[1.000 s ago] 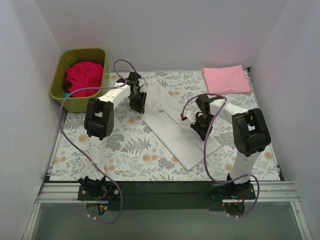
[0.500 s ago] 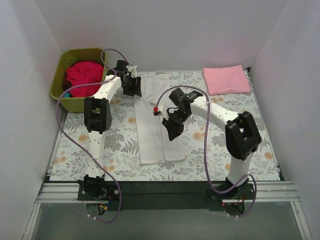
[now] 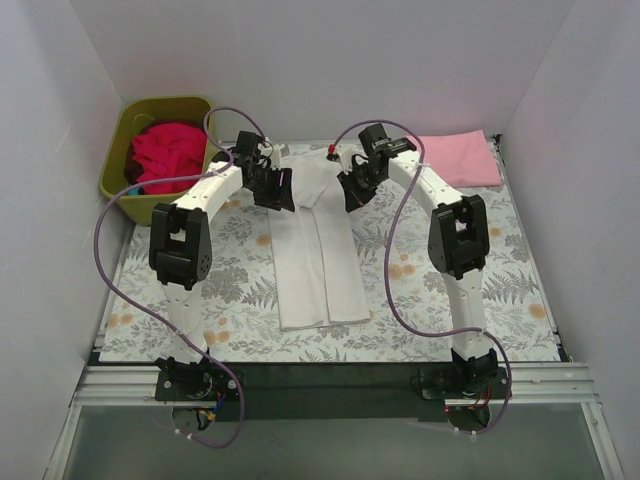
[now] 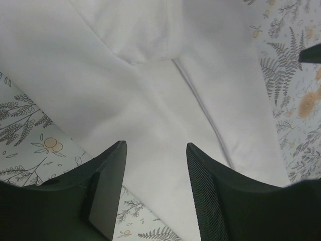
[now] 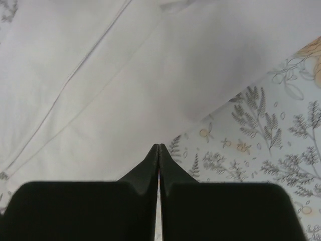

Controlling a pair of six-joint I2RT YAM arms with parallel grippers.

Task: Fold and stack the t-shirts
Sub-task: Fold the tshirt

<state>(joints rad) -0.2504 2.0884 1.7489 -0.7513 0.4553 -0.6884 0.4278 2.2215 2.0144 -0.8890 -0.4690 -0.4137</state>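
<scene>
- White t-shirt (image 3: pixel 315 250) lay in a long folded strip on the floral sheet (image 3: pixel 430 290).
- Left pincer (image 3: pixel 280 190) — spread, empty — hung over its far end.
- Right pincer (image 3: pixel 352 192) — pinched closed, empty — hung over its right edge.

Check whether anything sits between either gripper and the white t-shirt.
Nothing visible. The left gripper, jaws open, hangs right over the white t-shirt; the right gripper, shut, is over its edge.

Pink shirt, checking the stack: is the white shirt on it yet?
No, the white shirt lies apart from the pink shirt, on the floral sheet.
</scene>
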